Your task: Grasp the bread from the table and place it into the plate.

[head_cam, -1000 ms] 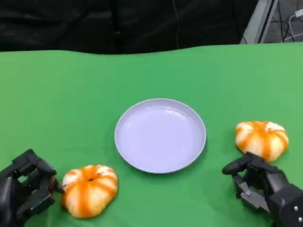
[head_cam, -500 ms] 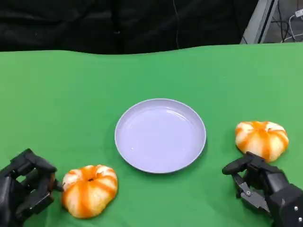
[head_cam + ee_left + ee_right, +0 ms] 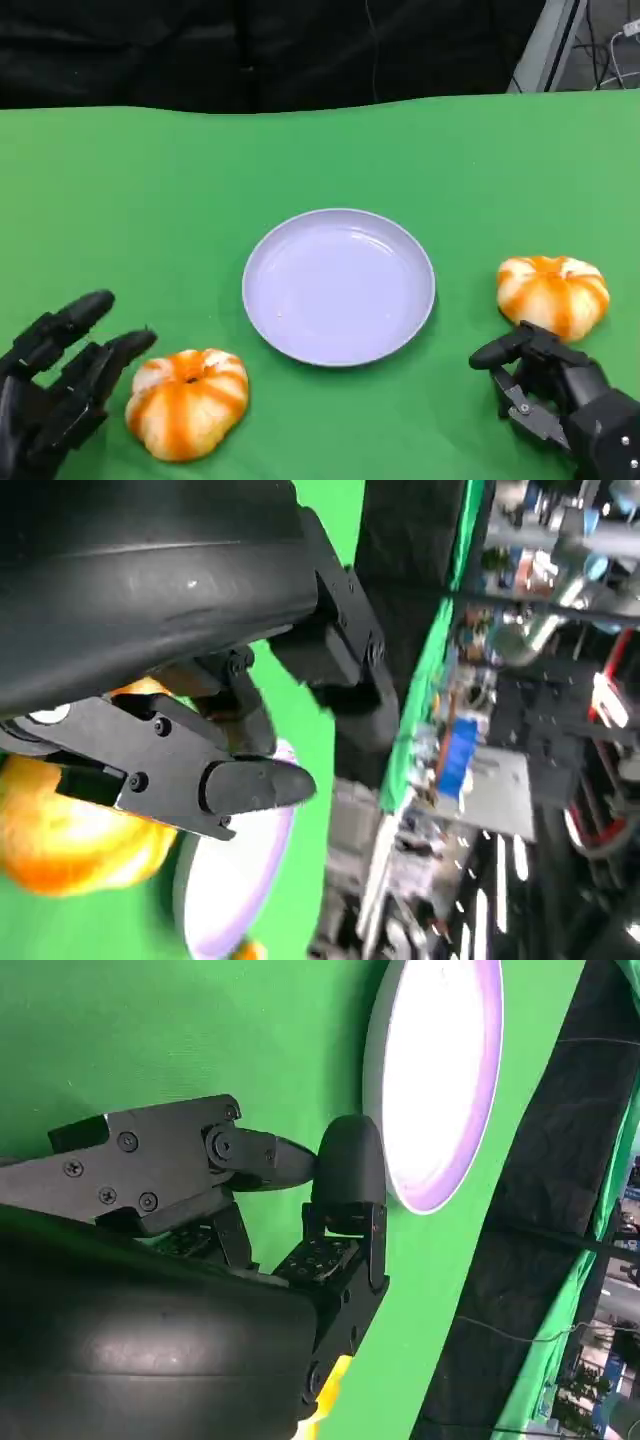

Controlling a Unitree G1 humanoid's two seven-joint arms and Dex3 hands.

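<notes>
At about 8 o'clock on the green cloth-covered table, the robot's black left hand now has its fingers stretched out and spread apart, where 0.5 s ago and 1 s ago they were curled in on themselves. The hand holds nothing. Its fingertips reach toward 2 o'clock and end just beside the near round bread roll with orange and white stripes, which lies on the table at about 7 o'clock, near the plate but not on it. Whether a fingertip touches the roll cannot be told. The roll has not moved. In the left wrist view the same roll shows as an orange shape under the hand's fingers.

This opening reads as the start of a grasp: the hand seems ready to close around the near roll, and the lift has not begun.

At the centre sits the round pale lilac plate, with nothing on it.

At about 4 o'clock a second orange and white striped bread roll rests on the table, well apart from the plate. Just beside it, toward 5 o'clock, the black right hand is as it was 1 s ago, its fingers curled in around nothing.
</notes>
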